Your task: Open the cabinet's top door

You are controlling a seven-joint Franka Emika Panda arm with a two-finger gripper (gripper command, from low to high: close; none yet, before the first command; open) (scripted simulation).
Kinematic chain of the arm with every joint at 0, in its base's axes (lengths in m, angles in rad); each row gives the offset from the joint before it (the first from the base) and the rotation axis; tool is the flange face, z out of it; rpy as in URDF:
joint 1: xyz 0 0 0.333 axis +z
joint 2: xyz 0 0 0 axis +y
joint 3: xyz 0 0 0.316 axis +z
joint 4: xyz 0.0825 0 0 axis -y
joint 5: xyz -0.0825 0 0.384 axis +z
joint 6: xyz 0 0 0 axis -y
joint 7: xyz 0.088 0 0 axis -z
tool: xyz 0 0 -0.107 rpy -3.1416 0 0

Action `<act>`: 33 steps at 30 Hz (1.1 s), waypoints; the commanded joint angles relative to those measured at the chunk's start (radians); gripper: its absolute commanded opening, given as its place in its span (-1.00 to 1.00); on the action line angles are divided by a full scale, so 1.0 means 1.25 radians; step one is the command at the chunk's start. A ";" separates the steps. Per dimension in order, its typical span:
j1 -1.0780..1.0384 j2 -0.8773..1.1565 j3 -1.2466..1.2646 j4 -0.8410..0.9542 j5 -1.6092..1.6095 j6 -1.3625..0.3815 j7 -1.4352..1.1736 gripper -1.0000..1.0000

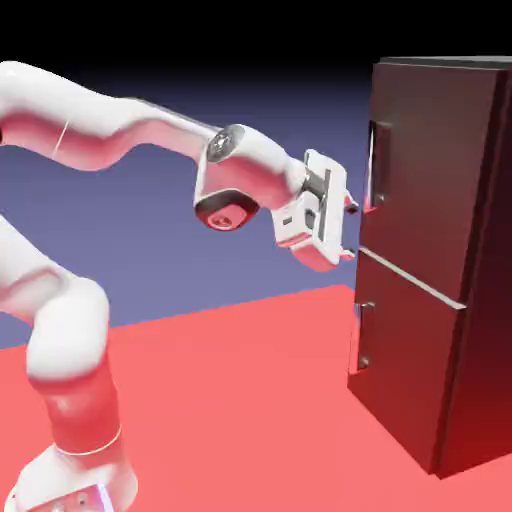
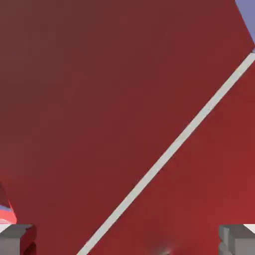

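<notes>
Two views came back to me, and neither showed everything. From the exterior view, the tall dark brown-grey cabinet (image 1: pixel 440 250) stood at the right on the red bench (image 1: pixel 250 400), its right side cut off by the picture's edge. Its upper door panel (image 1: pixel 430 170) sat flush with the cabinet front, with the slim vertical silver bar handle (image 1: pixel 371 165) at its left edge. The white two-finger gripper (image 1: pixel 352 228) was level with the lower end of that handle and just beside it; I could not tell whether the upper finger touched the bar. The fingers (image 1: pixel 352 207) were spread apart, holding nothing.

From the hand view I saw mostly reddish-brown panel surface, crossed by a pale diagonal strip (image 2: pixel 169 152) that I took for the seam between the doors. Both grey fingertips (image 2: pixel 17 238) sat wide apart at the bottom corners. Behind the arm, the blue-violet backdrop (image 1: pixel 150 240) faded to black at the top.
</notes>
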 commanded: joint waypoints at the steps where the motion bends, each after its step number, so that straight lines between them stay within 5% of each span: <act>1: -0.009 -0.002 0.009 0.005 0.035 -0.002 0.010 0.00; 33: -0.288 -0.078 0.284 0.164 1.148 -0.059 0.322 0.00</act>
